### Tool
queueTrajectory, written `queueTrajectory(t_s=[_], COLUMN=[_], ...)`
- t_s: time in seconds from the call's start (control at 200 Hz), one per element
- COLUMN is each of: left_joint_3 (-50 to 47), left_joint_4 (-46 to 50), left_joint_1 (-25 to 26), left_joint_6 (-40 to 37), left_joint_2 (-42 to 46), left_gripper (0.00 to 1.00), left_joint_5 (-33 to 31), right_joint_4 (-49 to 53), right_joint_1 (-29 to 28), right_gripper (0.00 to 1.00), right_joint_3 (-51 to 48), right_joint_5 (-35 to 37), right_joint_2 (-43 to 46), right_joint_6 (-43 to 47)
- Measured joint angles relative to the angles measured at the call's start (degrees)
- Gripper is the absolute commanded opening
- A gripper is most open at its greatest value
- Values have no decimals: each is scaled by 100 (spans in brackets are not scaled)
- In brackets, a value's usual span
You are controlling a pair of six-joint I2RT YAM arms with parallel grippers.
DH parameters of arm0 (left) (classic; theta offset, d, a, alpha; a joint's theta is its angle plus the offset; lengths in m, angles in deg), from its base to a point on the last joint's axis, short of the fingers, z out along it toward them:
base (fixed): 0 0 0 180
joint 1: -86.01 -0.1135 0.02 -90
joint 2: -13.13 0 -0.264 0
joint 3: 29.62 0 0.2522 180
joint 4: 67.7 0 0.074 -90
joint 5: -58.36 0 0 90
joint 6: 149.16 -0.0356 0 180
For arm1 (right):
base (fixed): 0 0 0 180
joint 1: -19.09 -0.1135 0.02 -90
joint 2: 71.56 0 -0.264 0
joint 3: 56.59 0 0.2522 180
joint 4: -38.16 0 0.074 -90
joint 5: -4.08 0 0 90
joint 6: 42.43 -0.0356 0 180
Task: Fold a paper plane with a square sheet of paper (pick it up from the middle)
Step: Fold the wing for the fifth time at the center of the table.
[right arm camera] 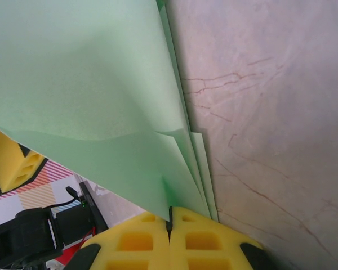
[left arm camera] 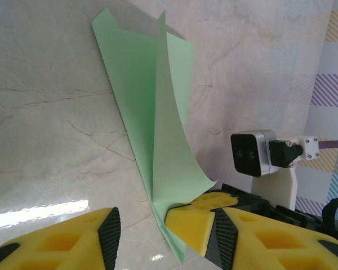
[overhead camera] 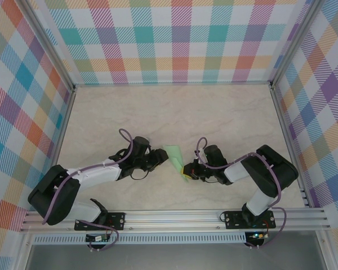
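The square sheet of paper (overhead camera: 174, 154), pale green, is folded into a narrow layered strip with flaps lifting off the marble. My right gripper (overhead camera: 187, 170) is shut on its near end. In the right wrist view the yellow fingers meet at the right gripper (right arm camera: 170, 216) with a layer of the paper (right arm camera: 90, 84) pinched between them. In the left wrist view the paper (left arm camera: 152, 112) rises up the frame. My left gripper (left arm camera: 163, 230) is open, its jaws standing either side of the paper's lower end and the right gripper's fingertips (left arm camera: 194, 222). It sits at the paper's left (overhead camera: 162, 159).
The pale marble tabletop (overhead camera: 174, 112) is walled on three sides by checkered panels (overhead camera: 180, 39). An aluminium rail (overhead camera: 174, 216) carries both arm bases at the near edge. The right wrist camera (left arm camera: 252, 153) sits close to the left gripper's right finger.
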Motion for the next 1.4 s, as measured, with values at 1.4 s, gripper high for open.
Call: queueTrajectory(t_s=[1.4], left_joint_3=[713], left_joint_4=[-1655], left_joint_1=[367], left_joint_6=[-26], left_joint_2=[-2138], left_gripper=[27], left_joint_5=[625], right_joint_4=[37], right_joint_1=[0], right_gripper=[4], right_joint_3=[-13], right_joint_5=[20], right_joint_2=[9], right_joint_6=[28])
